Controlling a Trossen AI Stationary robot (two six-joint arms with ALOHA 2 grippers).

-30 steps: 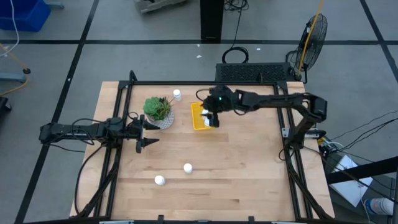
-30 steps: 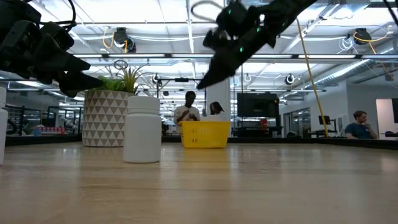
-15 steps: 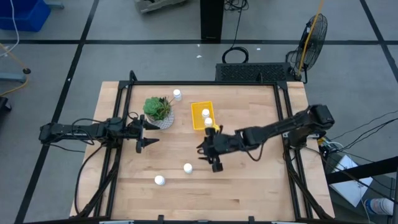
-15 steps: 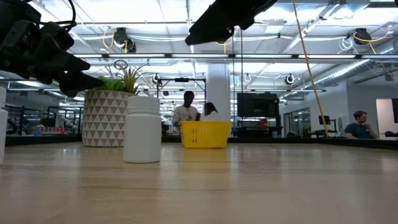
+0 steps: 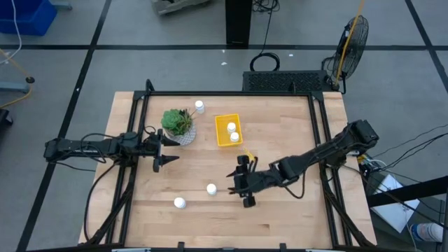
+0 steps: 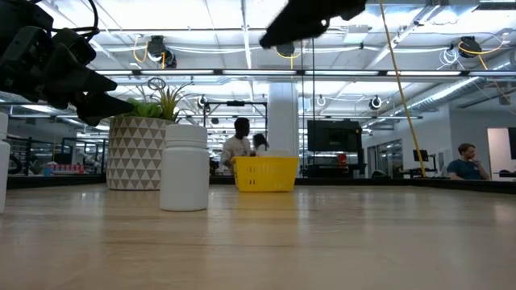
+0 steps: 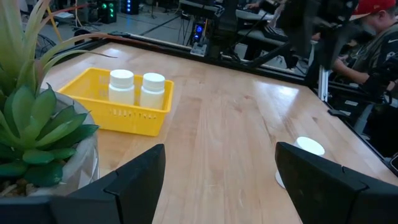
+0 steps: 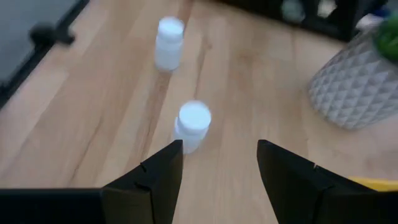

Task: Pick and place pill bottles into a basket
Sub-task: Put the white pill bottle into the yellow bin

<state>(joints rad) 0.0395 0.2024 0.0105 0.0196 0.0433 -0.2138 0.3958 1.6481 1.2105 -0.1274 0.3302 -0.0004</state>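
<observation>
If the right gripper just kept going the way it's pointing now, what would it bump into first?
Probably the nearer loose pill bottle: the open right gripper faces it, with bare table between. A second bottle stands beyond; depth is uncertain.

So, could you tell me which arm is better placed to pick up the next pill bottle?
The right: its open gripper is beside the nearest loose bottle. The left gripper waits near the plant pot.

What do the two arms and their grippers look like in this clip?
Both arms are slim, dark, jointed links with black cabling along them. The left gripper and right gripper each end in two black fingers, broad, flat and angular up close. No markings are legible.
</observation>
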